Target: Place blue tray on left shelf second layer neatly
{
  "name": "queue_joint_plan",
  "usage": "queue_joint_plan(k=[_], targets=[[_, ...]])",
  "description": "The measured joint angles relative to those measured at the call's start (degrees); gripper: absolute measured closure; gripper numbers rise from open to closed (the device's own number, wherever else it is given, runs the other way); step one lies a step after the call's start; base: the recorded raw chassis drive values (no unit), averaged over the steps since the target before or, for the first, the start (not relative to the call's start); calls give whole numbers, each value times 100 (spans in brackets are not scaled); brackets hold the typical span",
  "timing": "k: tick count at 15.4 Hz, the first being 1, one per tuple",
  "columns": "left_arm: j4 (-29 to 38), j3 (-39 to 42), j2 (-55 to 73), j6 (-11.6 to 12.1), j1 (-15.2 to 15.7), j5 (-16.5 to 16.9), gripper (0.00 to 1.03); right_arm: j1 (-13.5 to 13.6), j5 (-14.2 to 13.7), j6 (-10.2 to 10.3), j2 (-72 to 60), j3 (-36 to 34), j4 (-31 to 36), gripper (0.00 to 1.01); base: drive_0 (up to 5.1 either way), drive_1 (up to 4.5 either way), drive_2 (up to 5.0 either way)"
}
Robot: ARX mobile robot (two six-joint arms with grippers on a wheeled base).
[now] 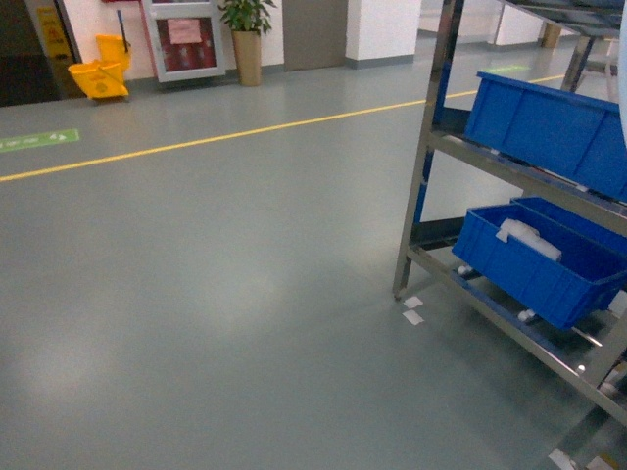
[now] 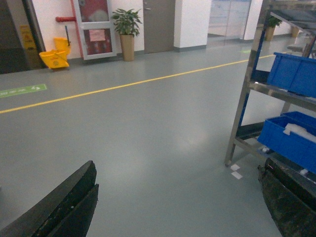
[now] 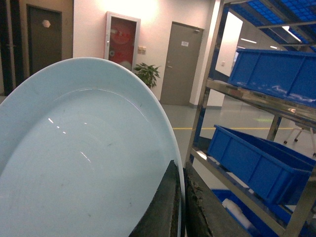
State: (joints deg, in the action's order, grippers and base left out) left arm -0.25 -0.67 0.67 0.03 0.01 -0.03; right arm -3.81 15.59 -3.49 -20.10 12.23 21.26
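Observation:
The blue tray (image 3: pixel 84 163), a pale round dish, fills the left of the right wrist view, held tilted on edge. My right gripper (image 3: pixel 180 168) is shut on its rim, one finger on each face. The steel shelf rack (image 1: pixel 423 166) stands to the right in the head view, where neither gripper shows. Its tier above the bottom one (image 1: pixel 509 171) carries a dark-blue crate (image 1: pixel 549 127); in the right wrist view this tier's rail (image 3: pixel 247 96) is just right of the tray. My left gripper (image 2: pixel 177 197) is open over bare floor, with nothing between its fingers.
A second dark-blue crate (image 1: pixel 534 259) holding a white object sits on the bottom tier. White tape marks (image 1: pixel 412 310) lie by the rack's foot. Far back are a yellow mop bucket (image 1: pixel 101 70), a potted plant (image 1: pixel 247 34) and a yellow floor line (image 1: pixel 196 140).

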Motion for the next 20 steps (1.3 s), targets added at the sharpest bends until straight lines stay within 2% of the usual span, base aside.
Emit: queue_joint_plan(k=[1,20], targets=[[0,0,0,0,0,-7,5,0,4,2,24,0,11,99,-1,411,-413],[0,0,0,0,-2,-2,5,0,4,2,33,0,13,99,-164,-164,-164]])
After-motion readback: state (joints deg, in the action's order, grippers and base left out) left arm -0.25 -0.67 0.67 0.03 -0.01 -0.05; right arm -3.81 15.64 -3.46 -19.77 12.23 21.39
